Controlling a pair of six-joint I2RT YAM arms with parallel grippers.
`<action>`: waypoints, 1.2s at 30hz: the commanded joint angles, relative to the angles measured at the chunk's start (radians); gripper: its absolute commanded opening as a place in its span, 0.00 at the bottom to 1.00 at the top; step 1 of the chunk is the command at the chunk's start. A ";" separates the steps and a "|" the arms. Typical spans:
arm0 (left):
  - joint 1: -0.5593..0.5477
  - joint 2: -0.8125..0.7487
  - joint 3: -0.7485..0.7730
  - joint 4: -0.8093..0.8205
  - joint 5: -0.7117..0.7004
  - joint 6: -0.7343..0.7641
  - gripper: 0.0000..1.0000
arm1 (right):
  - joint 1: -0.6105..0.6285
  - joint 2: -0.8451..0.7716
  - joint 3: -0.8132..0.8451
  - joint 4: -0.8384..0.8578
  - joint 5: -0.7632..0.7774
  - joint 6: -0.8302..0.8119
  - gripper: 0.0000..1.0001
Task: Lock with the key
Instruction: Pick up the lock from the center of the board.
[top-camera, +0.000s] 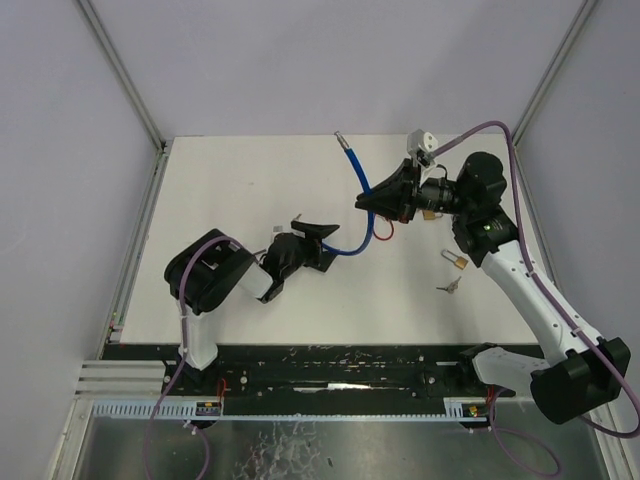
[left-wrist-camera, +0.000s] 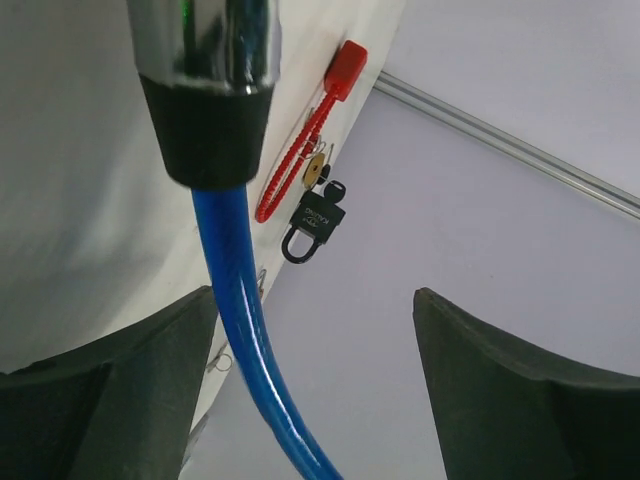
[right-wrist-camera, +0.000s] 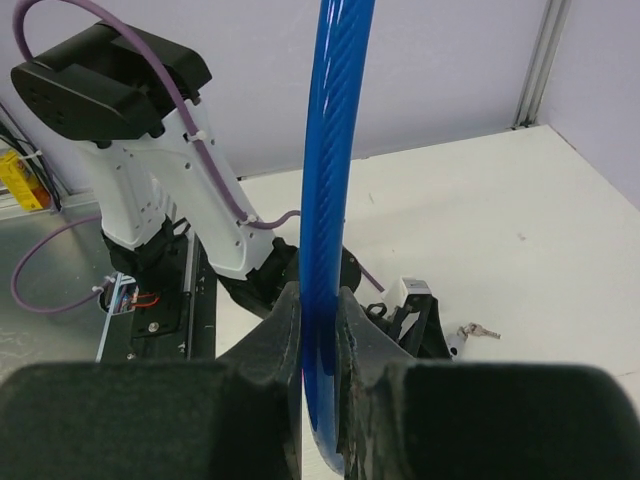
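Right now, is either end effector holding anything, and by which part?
The right end effector is shut on the blue cable, pinching its sheath mid-length. The left end effector is open; the cable runs between its jaws, ungripped.

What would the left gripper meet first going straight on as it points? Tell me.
The blue cable: it runs between the open jaws of the left gripper, close to one side. Farther on, depth unclear, lies the black padlock.

Centre: crossed by the raised blue cable (top-camera: 362, 205).
Right near side: taken up by padlock (top-camera: 456, 260) and keys (top-camera: 448, 287).
Far left of table (top-camera: 230, 180): left open.
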 joint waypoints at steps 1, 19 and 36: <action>0.008 0.033 0.004 0.053 0.015 -0.044 0.69 | -0.011 -0.050 -0.032 0.091 -0.027 0.026 0.00; 0.081 -0.287 0.090 0.026 0.178 0.811 0.00 | -0.101 -0.232 -0.287 -0.438 -0.027 -0.549 0.00; -0.123 -0.664 0.204 -0.493 0.021 1.880 0.00 | -0.144 -0.285 -0.539 -0.118 -0.131 -0.436 0.00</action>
